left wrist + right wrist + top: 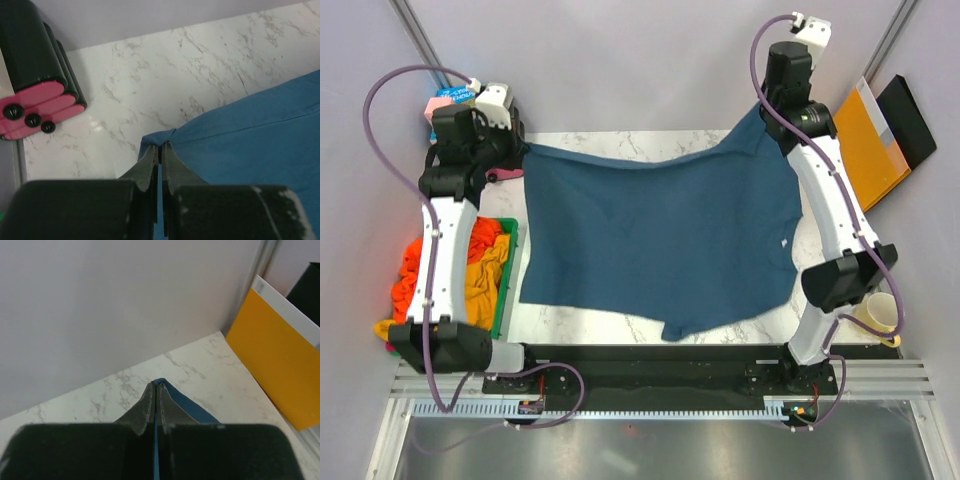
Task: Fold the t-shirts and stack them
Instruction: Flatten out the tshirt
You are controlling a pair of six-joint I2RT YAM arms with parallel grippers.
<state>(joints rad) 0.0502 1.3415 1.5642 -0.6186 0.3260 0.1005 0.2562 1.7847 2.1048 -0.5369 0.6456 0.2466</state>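
Hands (160, 146) (157, 385) at far t-shirt (660, 240) corners, seemingly

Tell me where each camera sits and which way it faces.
Top external: above and behind the robot, looking down on the table and teal-blue t-shirt; left arm and right arm show.
Left wrist: on its arm, facing the shirt's corner pinched in the left gripper.
Right wrist: on its arm, facing the back wall past the right gripper.
Shared: the teal-blue t-shirt.

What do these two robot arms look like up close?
The left arm and right arm share white links and bulky black joints. A purple cable loops beside each. The left gripper and right gripper have two slim, dark, tapered fingers.
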